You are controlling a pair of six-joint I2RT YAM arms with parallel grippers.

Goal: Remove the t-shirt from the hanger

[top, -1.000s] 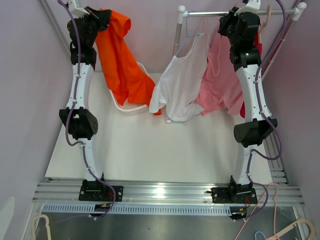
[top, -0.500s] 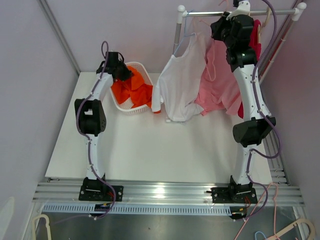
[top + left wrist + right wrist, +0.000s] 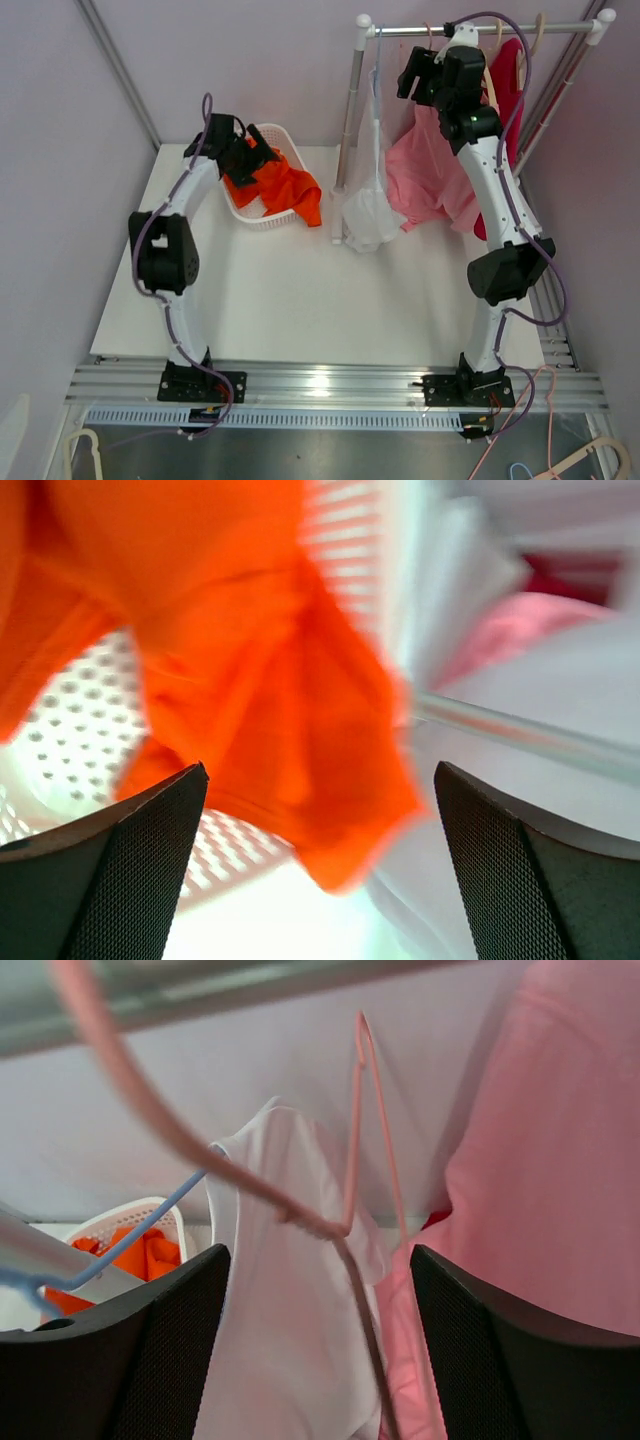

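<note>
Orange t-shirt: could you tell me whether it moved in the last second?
Yes: the orange t-shirt dropped down into the white perforated basket, spilling over its rim.

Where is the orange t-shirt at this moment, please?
The orange t-shirt lies in the white basket, back left in the top view, spilling over its rim beside the left claw.
</note>
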